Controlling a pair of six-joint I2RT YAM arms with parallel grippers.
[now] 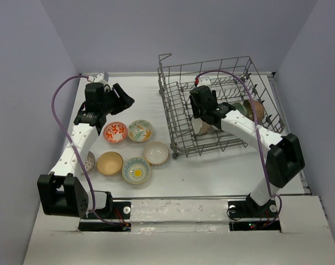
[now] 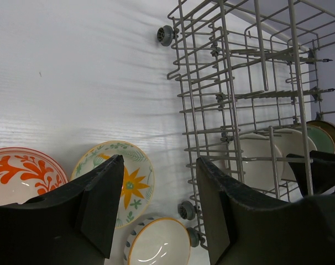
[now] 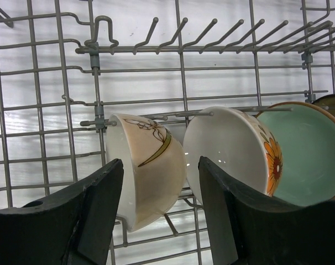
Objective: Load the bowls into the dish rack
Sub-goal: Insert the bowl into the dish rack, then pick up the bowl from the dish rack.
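The dish rack (image 1: pixel 178 113) stands at the back right. My right gripper (image 1: pixel 203 122) reaches into it, open, its jaws straddling a cream floral bowl (image 3: pixel 148 171) that stands on edge on the wires. The right finger (image 3: pixel 234 221) stands clear of that bowl. Beside it stand a white bowl with an orange flower (image 3: pixel 228 146), a teal bowl (image 3: pixel 308 154) and a brown bowl (image 1: pixel 256 110). My left gripper (image 1: pixel 125 98) hovers open and empty above the table, over a red-orange bowl (image 1: pixel 115 132) and a floral bowl (image 1: pixel 140 131).
More bowls lie near the front: a white one (image 1: pixel 156 153) by the rack's corner, a tan one (image 1: pixel 109 163), a blue-rimmed one with a yellow centre (image 1: pixel 136 170), and one half hidden under the left arm (image 1: pixel 89 161). The rack's wheels (image 2: pixel 165 35) face the left gripper.
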